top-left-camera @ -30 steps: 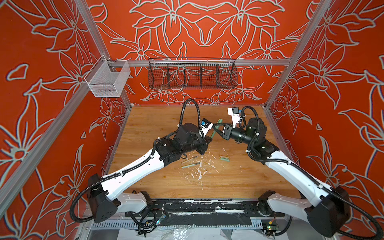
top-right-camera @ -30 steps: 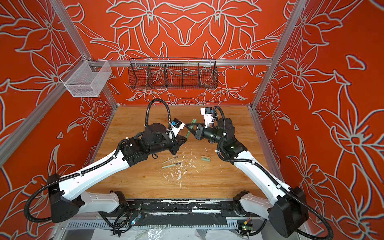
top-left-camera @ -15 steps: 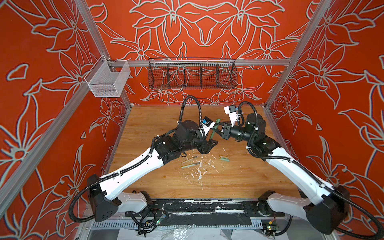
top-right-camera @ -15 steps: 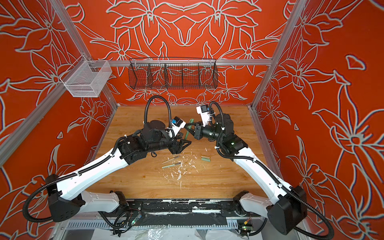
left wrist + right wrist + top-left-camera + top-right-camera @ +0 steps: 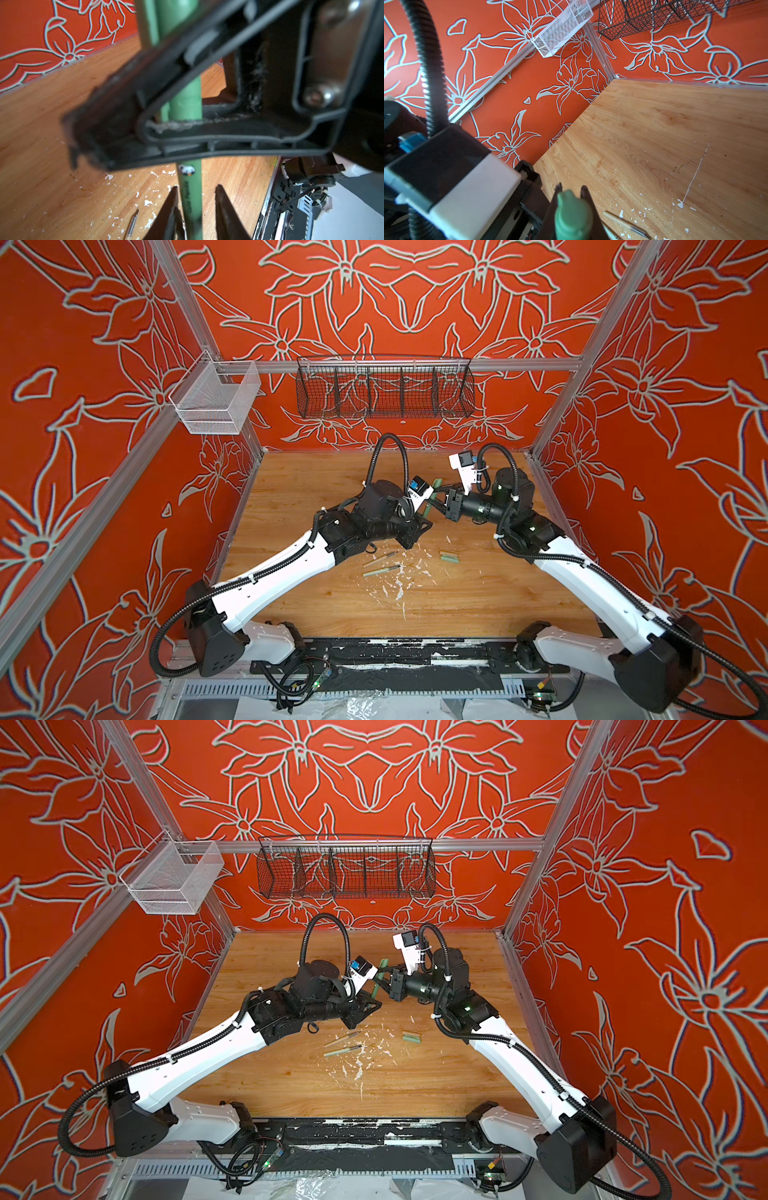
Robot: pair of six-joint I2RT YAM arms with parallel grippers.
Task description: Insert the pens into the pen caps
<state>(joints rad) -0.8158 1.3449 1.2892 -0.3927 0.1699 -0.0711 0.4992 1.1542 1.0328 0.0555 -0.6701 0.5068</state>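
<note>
the right gripper is clenched across the green cap and holds it up off the table. the cap's rounded end pokes out past its fingertips. the green pen runs out of that cap and passes between the fingers of the left gripper, just beside the right one. one left finger looks to be against the barrel, with a sliver of table showing beside the other, so i cannot tell whether it is gripping or only straddling. how deep the pen sits in the cap is hidden behind the right gripper's finger.

the pen looks light, stiff and smooth (a round barrel, likely to spin or slide between flat pads). i'd take it on the barrel close to the cap, not far out where it can lever, and push straight along its length — the narrow tip probably won't forgive a skewed push. the cap is short; a squeeze across its middle seems right.

a beige pen and a pale green pen lie on the table near the left gripper — two loose caps near the right.
</note>
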